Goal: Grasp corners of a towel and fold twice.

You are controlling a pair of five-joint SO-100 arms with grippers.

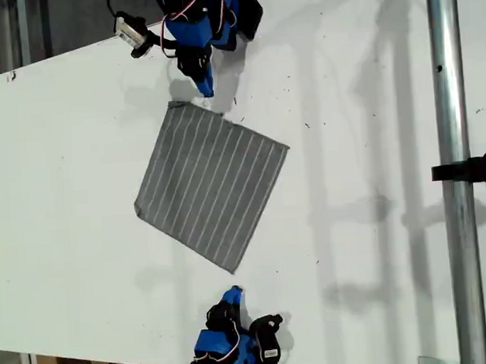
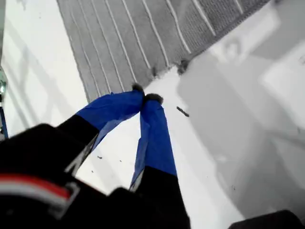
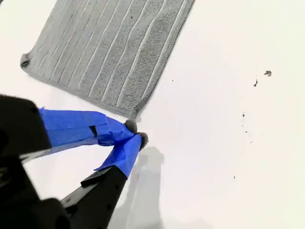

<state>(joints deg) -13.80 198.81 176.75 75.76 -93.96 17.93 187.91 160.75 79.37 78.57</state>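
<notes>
Pincers: my first pincer (image 2: 145, 98) is clenched on nothing, tips together just off the towel's hem. My second pincer (image 3: 136, 132) is likewise clenched and empty.

Towel (image 1: 210, 184): lies flat and unfolded on the white worktop (image 1: 373, 183), turned like a diamond between the two arms, nearer the exterior view's left. Slight visible wrinkles.

Positions: the first pincer sits at the exterior view's top, beside the upper corner (image 1: 174, 105) and apart from the cloth. The second sits at the exterior view's bottom, with the lower corner (image 3: 134, 113) just ahead of its tips, not touching.

Handling, as judged: thin, soft and light cloth with no stiffness, so it should drape and sag between grips. The ribbed weave likely gives fair friction against the taped fingers. It lies flush to the worktop, so a finger probably has to slide under the hem or pinch down onto it.

Grip points: the hemmed corner tips, where the doubled fabric looks thickest. Both pincers must open first.

Risk: catching only the hem thread, or dragging the towel rather than lifting it.
</notes>
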